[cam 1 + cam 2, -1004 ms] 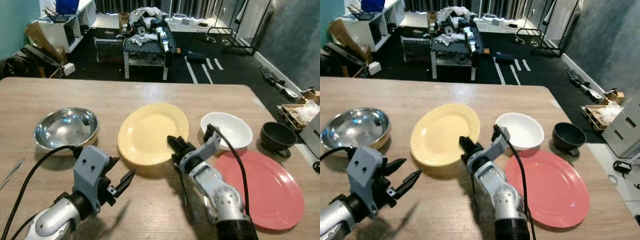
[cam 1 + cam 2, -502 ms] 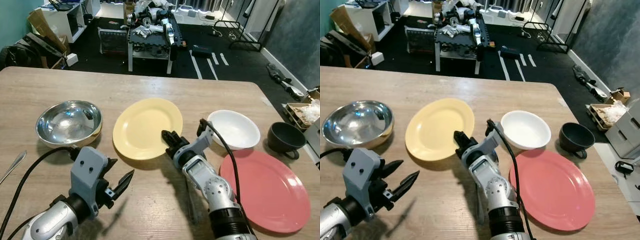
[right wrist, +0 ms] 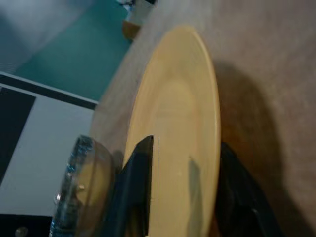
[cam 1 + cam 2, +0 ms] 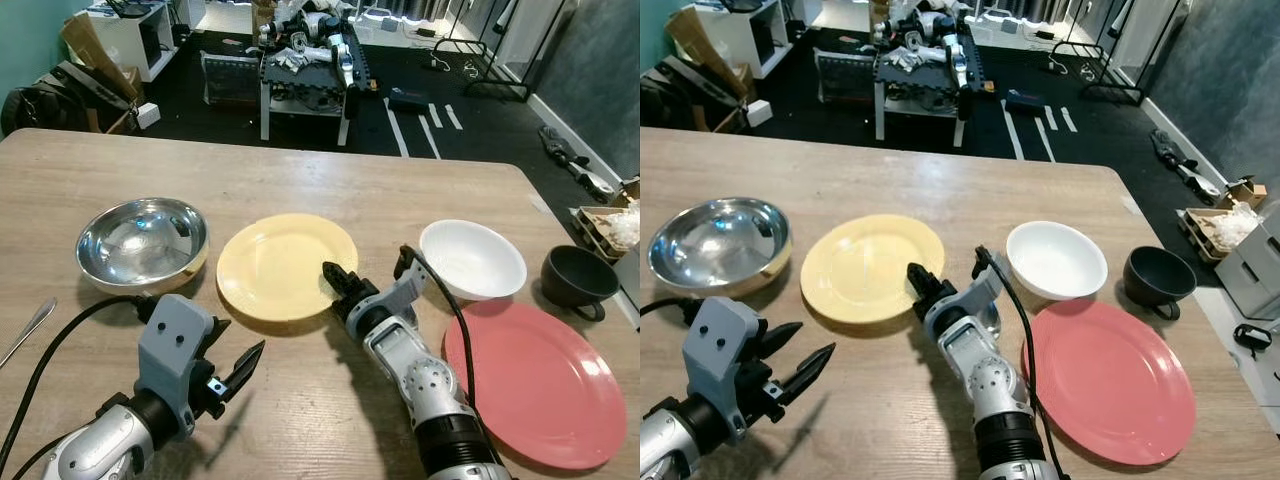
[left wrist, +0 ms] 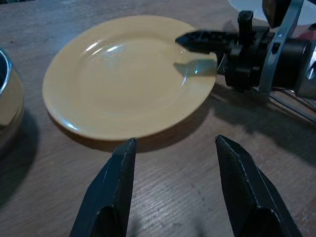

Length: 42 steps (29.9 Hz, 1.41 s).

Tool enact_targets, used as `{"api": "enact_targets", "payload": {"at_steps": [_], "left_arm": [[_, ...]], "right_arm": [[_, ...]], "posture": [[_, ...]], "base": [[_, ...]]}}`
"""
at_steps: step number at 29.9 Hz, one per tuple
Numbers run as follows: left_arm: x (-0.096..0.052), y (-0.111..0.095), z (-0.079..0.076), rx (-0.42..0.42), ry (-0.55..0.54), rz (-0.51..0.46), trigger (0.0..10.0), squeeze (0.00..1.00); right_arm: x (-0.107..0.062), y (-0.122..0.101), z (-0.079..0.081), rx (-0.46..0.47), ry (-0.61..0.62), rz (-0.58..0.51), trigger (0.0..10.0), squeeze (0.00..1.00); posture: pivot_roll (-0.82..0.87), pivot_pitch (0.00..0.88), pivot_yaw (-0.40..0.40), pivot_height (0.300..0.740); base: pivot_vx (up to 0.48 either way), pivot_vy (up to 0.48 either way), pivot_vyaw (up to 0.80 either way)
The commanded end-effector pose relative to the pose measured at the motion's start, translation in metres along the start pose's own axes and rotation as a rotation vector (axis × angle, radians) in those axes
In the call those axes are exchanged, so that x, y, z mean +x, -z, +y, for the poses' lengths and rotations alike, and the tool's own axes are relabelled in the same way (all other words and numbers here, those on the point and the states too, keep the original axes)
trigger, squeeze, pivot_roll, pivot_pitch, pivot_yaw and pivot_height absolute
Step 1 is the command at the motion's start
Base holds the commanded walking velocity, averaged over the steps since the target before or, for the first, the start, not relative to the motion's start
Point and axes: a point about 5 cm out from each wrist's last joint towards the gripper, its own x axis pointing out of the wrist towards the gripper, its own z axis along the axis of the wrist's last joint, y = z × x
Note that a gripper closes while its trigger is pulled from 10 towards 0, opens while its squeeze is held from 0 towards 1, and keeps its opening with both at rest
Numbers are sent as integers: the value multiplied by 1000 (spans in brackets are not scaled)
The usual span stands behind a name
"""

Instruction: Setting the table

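A yellow plate (image 4: 280, 262) is held just above the middle of the wooden table (image 4: 300, 165). My right gripper (image 4: 338, 280) is at the plate's right rim; in the right wrist view one finger (image 3: 137, 187) lies over the plate's top and the other sits below the rim, so it is shut on the plate (image 3: 177, 113). My left gripper (image 4: 240, 340) hovers open over the table nearer to me. In the left wrist view its fingers (image 5: 111, 192) point at the plate's near edge (image 5: 123, 131), a short way off.
A steel bowl (image 4: 143, 240) sits left of the yellow plate. A white bowl (image 4: 472, 258), a dark cup (image 4: 578, 278) and a red plate (image 4: 540, 380) are to its right. A metal utensil (image 4: 28, 330) lies at the table's left edge.
The yellow plate has moved left with my right gripper, closer to the steel bowl and farther from the white bowl. The camera has shifted a little. My left gripper holds its pose.
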Motion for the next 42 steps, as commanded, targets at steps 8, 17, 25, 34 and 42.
{"api": "enact_targets", "payload": {"at_steps": [8, 17, 25, 34, 42], "left_arm": [[5, 2, -4, -16, 26, 1, 10000, 0], [13, 3, -5, -21, 41, -14, 10000, 0], [18, 2, -4, -18, 44, -25, 10000, 0], [39, -5, 7, -33, -52, -87, 10000, 0], [62, -13, 10, -45, -64, -131, 10000, 0]], "right_arm": [[12, 8, 70, 29, -228, -14, 10000, 0], [4, -5, 66, -172, -201, -65, 10000, 0], [-4, -25, 68, -304, -208, -156, 10000, 0], [-47, -67, 52, -633, -138, -327, 10000, 0], [-95, -89, 14, -748, 86, -427, 10000, 0]], "posture": [[194, 149, -8, 740], [169, 126, 1, 740], [161, 109, 7, 740], [101, 80, 30, 740], [9, 75, 89, 740]], "base": [[0, 0, 0], [0, 0, 0], [0, 0, 0], [0, 0, 0], [0, 0, 0]]}}
